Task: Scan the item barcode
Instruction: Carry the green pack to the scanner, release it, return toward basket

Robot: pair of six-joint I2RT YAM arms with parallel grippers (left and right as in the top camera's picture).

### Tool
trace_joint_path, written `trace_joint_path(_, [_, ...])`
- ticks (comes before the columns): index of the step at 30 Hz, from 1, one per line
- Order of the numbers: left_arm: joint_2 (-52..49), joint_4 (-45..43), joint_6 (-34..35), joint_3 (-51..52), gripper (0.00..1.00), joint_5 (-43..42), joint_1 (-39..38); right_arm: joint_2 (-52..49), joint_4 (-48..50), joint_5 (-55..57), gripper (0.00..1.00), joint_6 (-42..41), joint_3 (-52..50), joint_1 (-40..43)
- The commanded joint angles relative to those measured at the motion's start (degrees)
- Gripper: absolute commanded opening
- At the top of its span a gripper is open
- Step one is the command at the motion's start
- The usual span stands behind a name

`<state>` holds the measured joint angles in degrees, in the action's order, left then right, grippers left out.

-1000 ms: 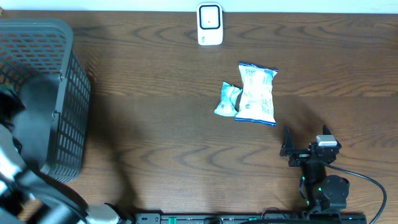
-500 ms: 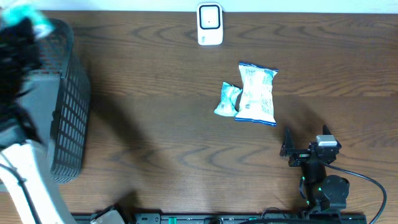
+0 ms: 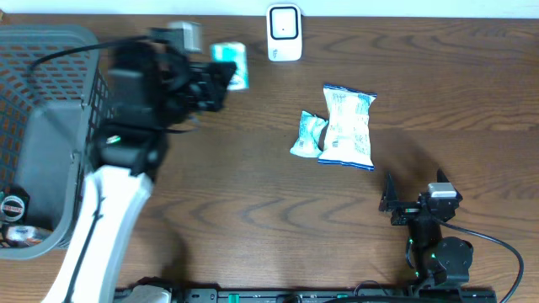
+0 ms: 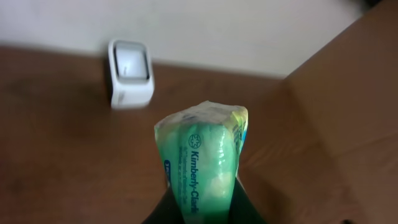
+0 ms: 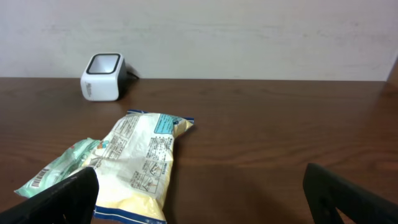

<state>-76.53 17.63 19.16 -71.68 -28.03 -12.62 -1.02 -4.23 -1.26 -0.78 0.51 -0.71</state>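
Left jaws pinched on the green tissue packet (image 3: 229, 66), which we see held above the bench (image 3: 253, 210) near its far edge. In the left wrist view its long axis runs straight out from the jaws. The scanner (image 4: 130, 79) lies ahead and to the left of it, near but apart. The left arm is the nearer one. Right jaws spread wide, holding nothing, well away. We cannot see the barcode, so we judge the packet may need turning toward the scanner window

Brown table (image 3: 253, 210) bore: white scanner (image 3: 284, 34) far ahead-left of my right gripper (image 3: 414, 194); large packet (image 3: 348, 126) and small packet (image 3: 306, 135) touching, nearer ahead-left; basket (image 3: 94, 126) far left.
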Motion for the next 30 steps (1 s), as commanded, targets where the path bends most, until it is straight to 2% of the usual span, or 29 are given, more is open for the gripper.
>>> trace_joint_path(1, [-6.0, 0.3, -1.5, -0.2, 0.07, 11.8, -6.1, 0.2, -0.1, 0.1, 0.99, 0.4, -0.2, 0.7])
trace_joint_path(6, [-16.5, -0.8, -1.4, -0.2, 0.07, 14.2, -11.9, 0.2, -0.1, 0.1, 0.99, 0.4, -0.2, 0.7])
trace_joint_path(12, [-26.0, -3.1, -1.3, -0.2, 0.07, 14.2, -13.9, 0.2, -0.1, 0.1, 0.99, 0.4, -0.2, 0.7])
trace_joint_path(23, [-32.0, -4.3, -0.4, -0.2, 0.08, 13.9, -14.8, 0.2, -0.1, 0.1, 0.99, 0.4, -0.2, 0.7])
trace_joint_path(24, [-32.0, -4.6, -0.4, -0.2, 0.1, 13.9, -15.0, 0.2, -0.1, 0.1, 0.99, 0.4, -0.2, 0.7])
trace_joint_path(26, [-32.0, -5.1, -0.5, -0.2, 0.45, 14.0, -15.2, 0.2, -0.1, 0.1, 0.99, 0.4, -0.2, 0.7])
trace_joint_path(30, [-31.9, -5.6, -0.5, -0.2, 0.48, 14.2, -15.0, 0.2, -0.1, 0.1, 0.99, 0.4, -0.2, 0.7])
